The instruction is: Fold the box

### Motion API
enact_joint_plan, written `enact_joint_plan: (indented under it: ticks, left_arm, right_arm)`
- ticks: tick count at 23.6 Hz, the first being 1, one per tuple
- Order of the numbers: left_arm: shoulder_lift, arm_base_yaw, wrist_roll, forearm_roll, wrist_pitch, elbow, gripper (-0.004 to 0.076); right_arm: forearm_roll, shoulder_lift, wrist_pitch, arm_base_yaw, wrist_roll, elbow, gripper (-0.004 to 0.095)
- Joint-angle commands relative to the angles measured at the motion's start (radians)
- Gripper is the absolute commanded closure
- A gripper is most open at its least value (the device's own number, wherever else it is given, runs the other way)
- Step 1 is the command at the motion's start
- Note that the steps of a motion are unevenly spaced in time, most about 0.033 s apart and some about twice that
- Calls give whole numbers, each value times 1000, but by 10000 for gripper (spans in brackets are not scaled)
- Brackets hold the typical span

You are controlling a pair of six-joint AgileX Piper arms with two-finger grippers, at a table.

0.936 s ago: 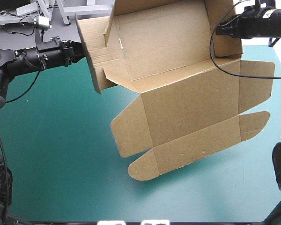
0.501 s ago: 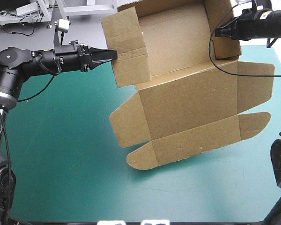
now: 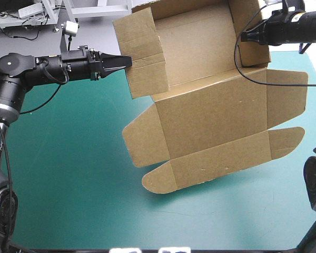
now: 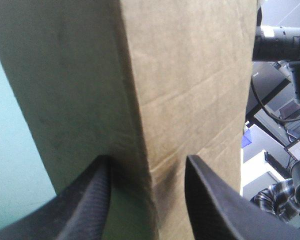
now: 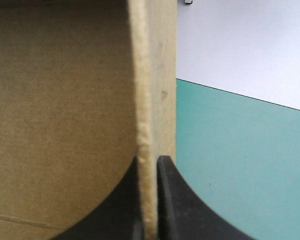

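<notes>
Box (image 3: 210, 121) hangs tilted above the teal-green cover (image 3: 68, 174), the right gripper (image 5: 150, 159) clamped on one raised side wall; the left gripper (image 4: 147, 162) straddles the opposite wall, fingers apart. Squeezing off the crease there would probably buckle that wall

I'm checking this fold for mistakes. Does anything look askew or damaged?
The box is askew: turned against the table's edges, lid panel and flaps slanting toward the near left. The right pincer pinches the right wall; the left wall stands between the left pincer's parted fingers. No tears visible.
</notes>
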Motion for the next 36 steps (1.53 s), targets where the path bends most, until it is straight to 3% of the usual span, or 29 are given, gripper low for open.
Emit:
enact_joint_plan:
  ticks: [1, 5, 15, 22, 25, 29, 36]
  left_arm:
    - [-45, -13, -3, -43, 47, -59, 386]
    - [-45, -14, -16, 123, 33, -106, 386]
    - [-45, -14, -247, 467, -132, -106, 398]
    - [-26, -25, -344, 584, -247, -106, 594]
    - [-23, -25, -348, 584, -298, -102, 729]
    - [-23, -25, -348, 590, -333, -102, 729]
    - [-22, -25, -348, 647, -279, -102, 729]
  right_arm:
    - [27, -26, -59, 43, 19, -22, 925]
    - [-12, 4, -58, 114, 33, -22, 925]
    - [-13, 26, -80, 227, 72, -22, 923]
    - [27, 26, -80, 288, 127, -22, 922]
    - [22, 26, -80, 322, 153, -22, 922]
    - [-30, 26, -71, 358, 205, -22, 922]
    - [-163, 47, 12, 378, 288, 10, 922]
